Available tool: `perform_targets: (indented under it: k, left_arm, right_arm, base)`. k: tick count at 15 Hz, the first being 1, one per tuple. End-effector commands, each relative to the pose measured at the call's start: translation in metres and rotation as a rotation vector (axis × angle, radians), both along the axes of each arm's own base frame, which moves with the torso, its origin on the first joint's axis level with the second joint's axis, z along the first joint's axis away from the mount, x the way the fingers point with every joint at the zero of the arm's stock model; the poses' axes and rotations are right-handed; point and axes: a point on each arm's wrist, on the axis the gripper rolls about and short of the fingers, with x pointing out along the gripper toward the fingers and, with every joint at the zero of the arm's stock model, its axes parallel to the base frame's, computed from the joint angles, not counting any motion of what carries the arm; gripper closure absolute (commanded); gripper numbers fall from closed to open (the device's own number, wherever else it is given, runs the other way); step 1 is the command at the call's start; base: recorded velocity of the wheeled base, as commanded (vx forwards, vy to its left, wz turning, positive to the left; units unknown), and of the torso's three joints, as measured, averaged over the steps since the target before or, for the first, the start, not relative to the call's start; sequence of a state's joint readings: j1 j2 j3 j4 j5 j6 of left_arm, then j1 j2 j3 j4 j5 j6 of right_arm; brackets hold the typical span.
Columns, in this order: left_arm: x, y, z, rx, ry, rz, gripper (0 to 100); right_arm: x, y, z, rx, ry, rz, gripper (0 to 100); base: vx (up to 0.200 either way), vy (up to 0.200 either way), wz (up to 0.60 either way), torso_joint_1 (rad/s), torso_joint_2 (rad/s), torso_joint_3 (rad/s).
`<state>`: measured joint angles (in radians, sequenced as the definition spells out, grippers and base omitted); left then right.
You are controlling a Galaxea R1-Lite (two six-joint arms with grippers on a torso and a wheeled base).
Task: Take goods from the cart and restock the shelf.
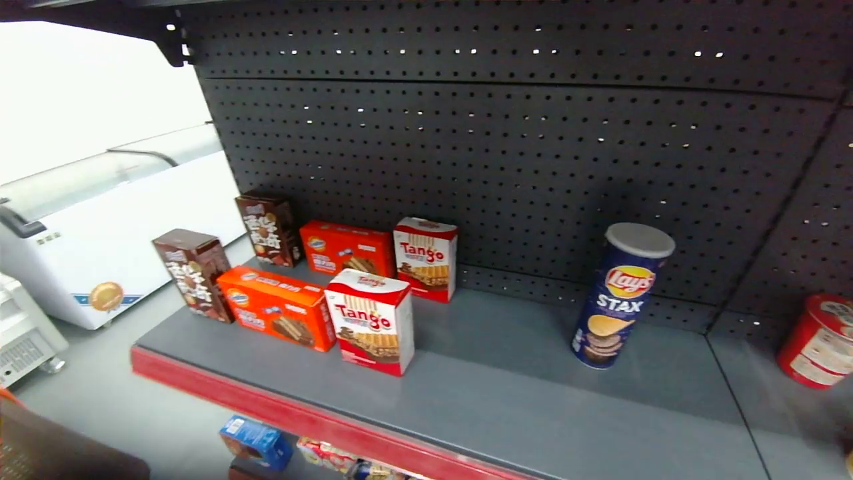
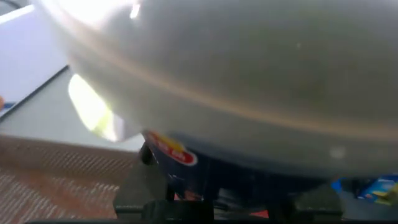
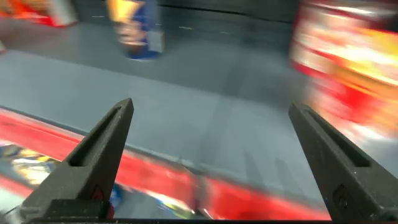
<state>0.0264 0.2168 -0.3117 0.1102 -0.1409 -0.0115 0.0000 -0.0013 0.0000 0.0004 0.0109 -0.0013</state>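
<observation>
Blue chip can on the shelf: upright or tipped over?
Upright. The blue chip can stands on its base on the grey shelf, pale lid on top, nothing leaning against it.

A red tin (image 1: 821,341) is cut off at the head view's right edge; a blue canister (image 2: 249,175) looms blurred before the left wrist lens; red containers smear upper right in the right wrist view.

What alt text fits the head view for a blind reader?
A grey shelf holds six snack boxes in two rows at left, an upright blue chip can to their right, and a red tin farther right.
</observation>
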Motion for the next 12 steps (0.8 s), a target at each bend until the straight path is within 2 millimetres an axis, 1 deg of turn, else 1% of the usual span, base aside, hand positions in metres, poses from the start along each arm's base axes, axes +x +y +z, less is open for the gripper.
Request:
perform_targets:
  k: [1,4,8,12]
  left_arm:
    - [0.0007,0.0,0.0001,-0.001,0.003,-0.001,100]
    - [0.0002,0.0,0.0014,-0.001,-0.001,-0.001,100]
    - [-0.0012,0.0,0.002,0.0,-0.012,0.002,100]
    - [-0.0089,-0.0002,-0.0037,-0.002,-0.001,0.003,100]
  right_arm:
    - [0.0001,0.0,0.0001,0.0,0.001,0.0,0]
    - [0.0001,0.0,0.0001,0.0,0.001,0.0,0]
    - [0.0001,0.0,0.0001,0.0,0.001,0.0,0]
    - [0.0001,0.0,0.0001,0.0,0.001,0.0,0]
  base:
    - [0.0,0.0,-0.6,0.002,0.0,0.007]
    - [0.0,0.0,-0.6,0.004,0.0,0.002]
    - [0.0,0.0,0.0,0.0,0.0,0.0]
    - [0.0,0.0,0.0,0.0,0.0,0.0]
